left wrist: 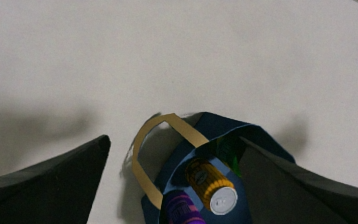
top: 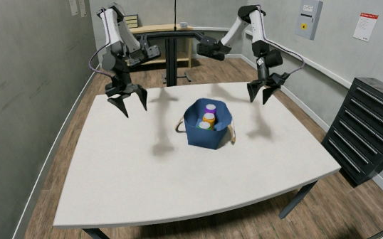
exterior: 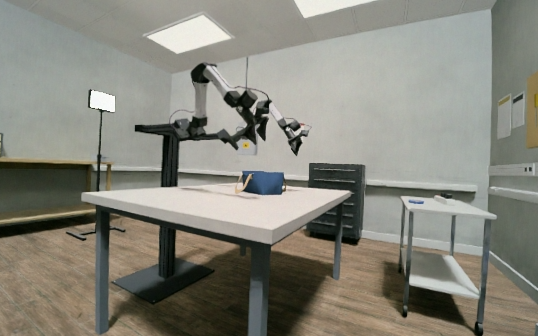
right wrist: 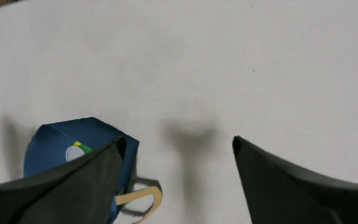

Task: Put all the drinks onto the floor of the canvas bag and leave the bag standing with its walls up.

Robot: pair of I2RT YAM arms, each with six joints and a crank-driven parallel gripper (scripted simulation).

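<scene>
A blue canvas bag (top: pixel 205 139) (exterior: pixel 263 183) (left wrist: pixel 215 125) (right wrist: pixel 45 150) stands on the table with its walls up. Inside stand a purple drink (top: pixel 211 111) (left wrist: pixel 182 207), an orange drink (top: pixel 208 121) (left wrist: pixel 205 180) and a green drink (top: pixel 204 125) (left wrist: pixel 230 150) (right wrist: pixel 74 153), lids upward, in a row. The bag's walls hide their lower parts in the top view. My left gripper (top: pixel 258 102) (left wrist: pixel 173 138) is open and empty, above the table at the picture's right in the top view. My right gripper (top: pixel 137 113) (right wrist: pixel 179 138) is open and empty, at the picture's left. Both are apart from the bag.
Tan handles stick out at both sides of the bag, one (top: pixel 179 124) (right wrist: pixel 135 195) toward my right arm and one (top: pixel 233 131) (left wrist: pixel 147 185) toward my left arm. The white table (top: pixel 193 188) (exterior: pixel 211 210) holds the bag. A dark drawer cabinet (top: pixel 367 131) (exterior: pixel 336 172) stands on the floor beyond the table.
</scene>
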